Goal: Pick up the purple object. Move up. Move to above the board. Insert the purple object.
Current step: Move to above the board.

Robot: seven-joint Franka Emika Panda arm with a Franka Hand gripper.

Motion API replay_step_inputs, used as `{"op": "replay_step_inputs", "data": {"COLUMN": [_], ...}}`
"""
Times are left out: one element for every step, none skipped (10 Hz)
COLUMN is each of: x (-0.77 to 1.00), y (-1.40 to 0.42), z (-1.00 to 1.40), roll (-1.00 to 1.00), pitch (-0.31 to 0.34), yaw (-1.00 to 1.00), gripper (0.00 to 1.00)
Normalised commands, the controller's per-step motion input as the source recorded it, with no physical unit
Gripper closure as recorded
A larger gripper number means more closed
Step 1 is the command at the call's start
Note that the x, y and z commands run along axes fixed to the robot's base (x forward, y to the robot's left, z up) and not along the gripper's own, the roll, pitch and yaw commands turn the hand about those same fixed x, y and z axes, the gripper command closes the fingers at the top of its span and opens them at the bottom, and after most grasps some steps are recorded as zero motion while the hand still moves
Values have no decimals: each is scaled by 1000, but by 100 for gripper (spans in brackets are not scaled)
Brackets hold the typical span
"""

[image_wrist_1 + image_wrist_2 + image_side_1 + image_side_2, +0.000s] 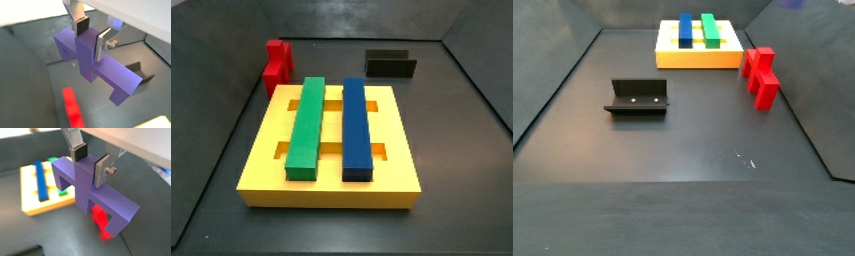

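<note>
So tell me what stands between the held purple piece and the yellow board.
Nothing visible does. The claw is shut on the matte purple bridge-shaped piece, held in the air. The flat yellow slotted board lies off to one side on the floor, already carrying a long green bar and a long dark blue bar.

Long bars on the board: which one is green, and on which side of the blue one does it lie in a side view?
The green bar lies left of the dark blue bar on the yellow board. The end effector holds the purple object.
</note>
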Motion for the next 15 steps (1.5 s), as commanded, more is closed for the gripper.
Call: {"op": "replay_step_inputs", "data": {"x": [646, 655, 670, 700, 717, 453, 345, 173, 96, 62, 63, 71, 74, 78, 84], "y": [-1400, -1400, -1400, -1400, -1400, -784, -542, -268, -148, -65, -58, -46, -43, -41, -40], "z": [153, 156, 162, 168, 178, 111, 89, 52, 33, 25, 24, 24, 25, 29, 26], "roll": [-5, -5, -9, -2, -1, 8, 13, 20, 33, 47, 55, 71, 72, 71, 67], "pitch": [66, 77, 84, 100, 113, 139, 143, 139, 139, 153, 174, 220, 214, 197, 175], "yaw": [1000, 1000, 1000, 1000, 1000, 1000, 1000, 1000, 1000, 1000, 1000, 958, 787, 527, 327], "gripper": [100, 100, 100, 100, 100, 100, 100, 100, 100, 100, 100, 100, 100, 100, 100]}}
